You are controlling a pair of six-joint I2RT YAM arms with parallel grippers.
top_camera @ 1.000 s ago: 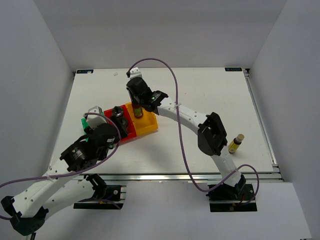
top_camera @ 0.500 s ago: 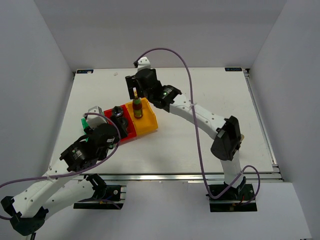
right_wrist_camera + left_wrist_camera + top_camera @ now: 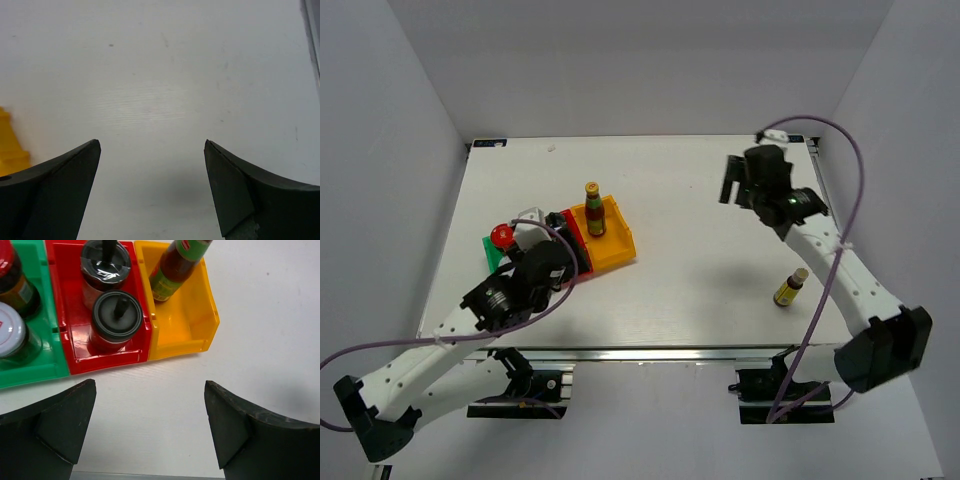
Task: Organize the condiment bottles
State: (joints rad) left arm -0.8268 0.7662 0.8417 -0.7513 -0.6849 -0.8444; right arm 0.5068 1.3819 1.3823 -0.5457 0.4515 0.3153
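The sauce bottle (image 3: 591, 208) (image 3: 172, 270) with the green neck stands in the far end of the yellow bin (image 3: 615, 245) (image 3: 185, 335), the rest of that bin bare. Just beside it on the left, the red bin (image 3: 107, 357) holds two jars one behind the other: a black-lidded jar (image 3: 116, 317) nearer the camera and a dark-lidded jar (image 3: 106, 265) behind it, touching or almost so. Next along, the green bin (image 3: 492, 255) (image 3: 35, 372) holds a silver-lidded jar (image 3: 530, 216) (image 3: 10, 332) and a red-lidded jar (image 3: 502, 235) (image 3: 7, 270). A small yellow bottle (image 3: 790, 287) stands upright on the surface (image 3: 670, 200), well apart from the bins, on the right. The left gripper (image 3: 565, 263) (image 3: 150, 390) hovers over the near edge of the bins, facing the red and yellow ones, its jaws spread wide with nothing between them. The right gripper (image 3: 732, 188) (image 3: 151, 150) hangs over bare surface toward the far right, well away from the bins, also wide open and holding nothing
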